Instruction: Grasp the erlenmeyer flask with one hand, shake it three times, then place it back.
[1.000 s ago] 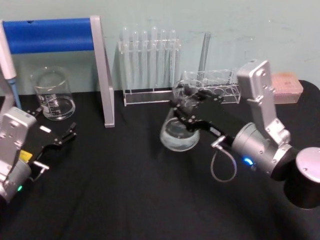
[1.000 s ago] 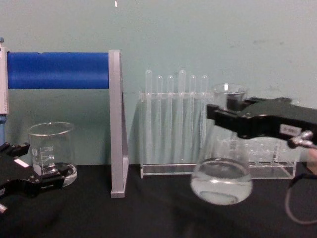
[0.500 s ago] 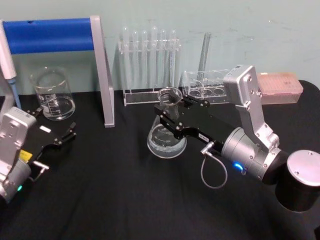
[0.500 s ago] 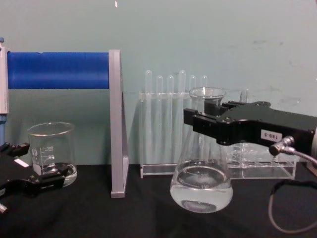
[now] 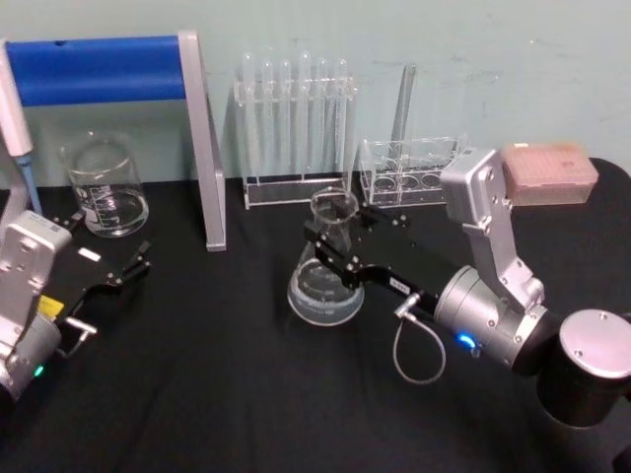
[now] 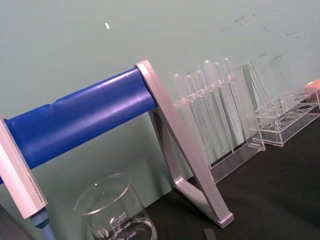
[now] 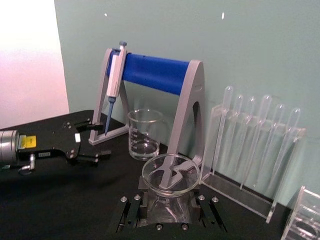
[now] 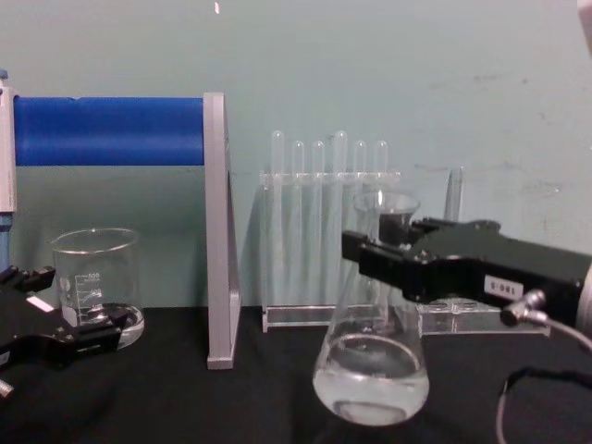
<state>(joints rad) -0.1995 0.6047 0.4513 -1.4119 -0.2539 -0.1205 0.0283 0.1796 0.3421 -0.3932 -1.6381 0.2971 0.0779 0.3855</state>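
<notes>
Black bench (image 5: 246,394) stands against a pale green wall (image 5: 473,39). Right tool (image 5: 330,241) pinches the neck of the upright flask (image 5: 323,288). Left tool (image 5: 133,261) lies spread, bench left.

Hidden behind right gripper (image 8: 370,252) in chest view: middle of erlenmeyer flask (image 8: 370,370) neck
Cannot tell whether flask base touches black table (image 8: 231,398)
Masked by gripper and cut by bottom edge in right wrist view: flask body below rim
Too small to read: digits on gripper label (image 8: 499,286), flask graduations
Cut by left edge in chest view: left gripper (image 8: 85,301)
Cut by bottom edge in left wrist view: beaker (image 6: 112,210)
</notes>
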